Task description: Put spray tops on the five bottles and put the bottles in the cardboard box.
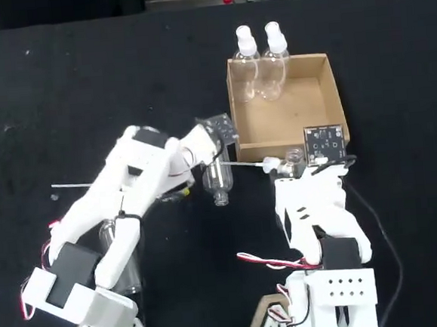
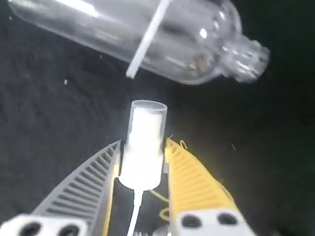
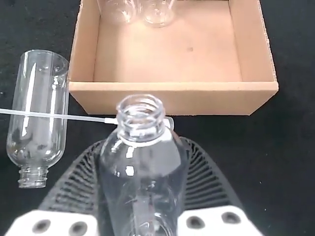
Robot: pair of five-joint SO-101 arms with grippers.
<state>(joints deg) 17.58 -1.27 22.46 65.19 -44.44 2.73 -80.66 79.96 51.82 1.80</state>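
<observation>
While gripped by the right pincer [image 3: 141,147], the clear bottle [image 3: 140,187] is uncapped.

Black cloth-covered table [image 1: 60,77]

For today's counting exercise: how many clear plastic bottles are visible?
5. Two spray-topped clear plastic bottles stand in the brown cardboard box, one lies beside it, one is in the right gripper, one partly hidden under the left arm.

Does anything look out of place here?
Yes: one uncapped bottle lies on its side on the table outside the cardboard box, a thin white tube crossing over it, while two capped bottles stand upright inside.
</observation>
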